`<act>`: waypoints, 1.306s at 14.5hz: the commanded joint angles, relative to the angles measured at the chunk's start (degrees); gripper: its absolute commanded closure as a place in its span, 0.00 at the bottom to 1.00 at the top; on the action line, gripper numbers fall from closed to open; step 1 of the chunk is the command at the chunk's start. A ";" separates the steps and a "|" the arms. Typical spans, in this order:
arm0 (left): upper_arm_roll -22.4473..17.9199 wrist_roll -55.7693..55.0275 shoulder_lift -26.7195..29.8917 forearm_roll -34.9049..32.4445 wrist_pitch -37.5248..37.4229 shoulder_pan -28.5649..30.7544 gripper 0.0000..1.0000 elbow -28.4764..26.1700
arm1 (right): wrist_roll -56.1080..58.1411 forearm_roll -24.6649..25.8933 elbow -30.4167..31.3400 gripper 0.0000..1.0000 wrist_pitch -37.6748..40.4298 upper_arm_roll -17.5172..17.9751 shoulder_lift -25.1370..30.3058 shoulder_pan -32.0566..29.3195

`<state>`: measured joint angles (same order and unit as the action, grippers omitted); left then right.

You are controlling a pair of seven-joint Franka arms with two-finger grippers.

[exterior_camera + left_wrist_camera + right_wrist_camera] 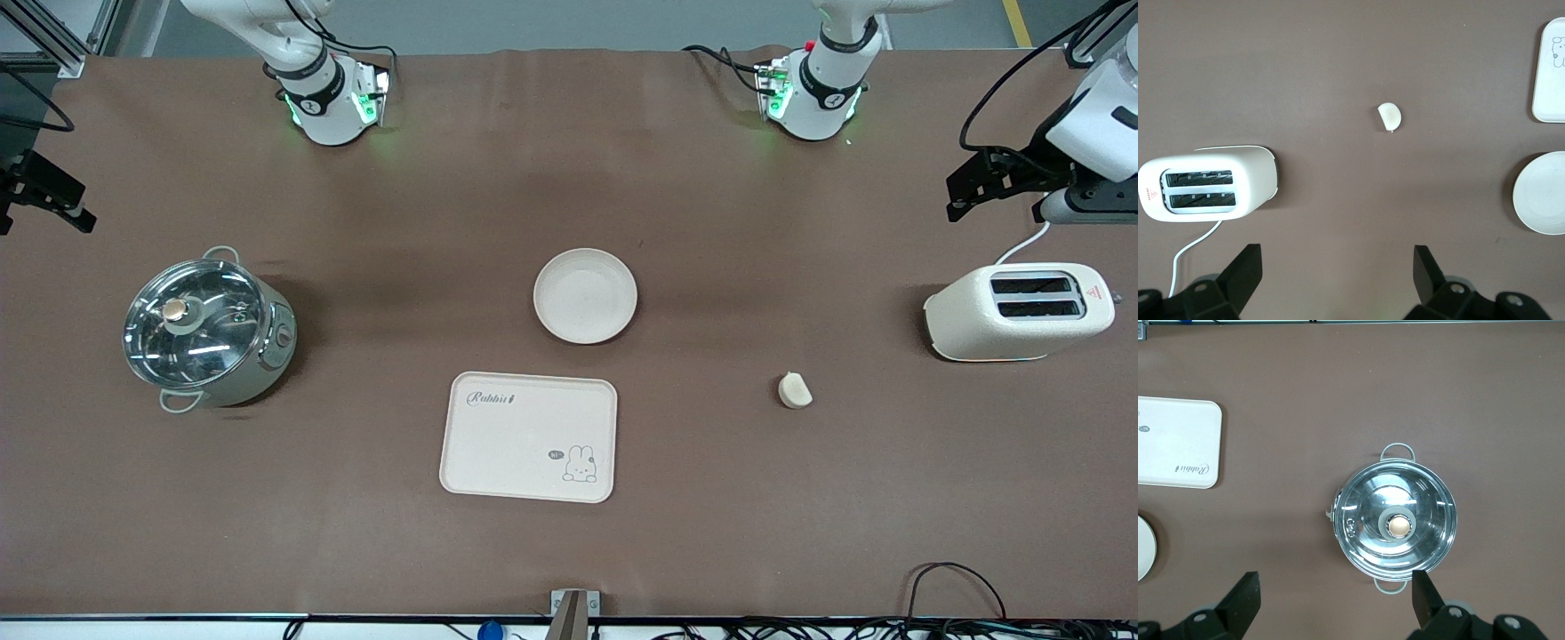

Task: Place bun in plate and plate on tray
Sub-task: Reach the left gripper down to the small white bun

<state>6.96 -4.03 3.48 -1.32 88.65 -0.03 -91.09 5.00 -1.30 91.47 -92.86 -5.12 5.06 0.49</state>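
Observation:
The bun [795,390] lies on the brown table toward the left arm's end, apart from the plate and tray. It also shows in the left wrist view [1390,116]. The plate [585,295] is empty and stands just farther from the front camera than the tray [529,436], which is also empty. My left gripper [978,182] is open and empty, held high in the air near the toaster; its own view shows it too [1338,267]. My right gripper [49,200] is open and empty, held high near the pot; its own view shows it too [1336,593].
A cream toaster [1020,311] with a white cord stands at the left arm's end. A steel pot with a glass lid [206,329] stands at the right arm's end. Cables run along the table's front edge.

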 commanded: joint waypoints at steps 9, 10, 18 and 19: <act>0.51 0.34 -13.37 1.32 -1.03 -0.41 0.00 4.15 | 0.45 0.07 0.20 0.00 0.48 0.46 0.82 -0.32; 0.51 0.34 -16.37 1.32 1.84 -0.14 0.00 5.39 | 0.45 0.07 0.20 0.00 0.48 0.37 0.82 -0.32; 0.60 -12.62 -34.83 0.35 28.38 -1.54 0.00 3.03 | 0.45 0.07 0.20 0.00 0.48 0.37 0.82 -0.32; 0.60 -17.45 -37.90 0.18 31.72 -2.24 0.00 3.11 | 0.45 0.07 0.20 0.00 0.48 0.37 0.82 -0.32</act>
<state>7.42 -14.32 -29.38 -0.71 115.83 -1.28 -89.53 5.00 -1.30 91.26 -92.71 -5.08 5.07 0.50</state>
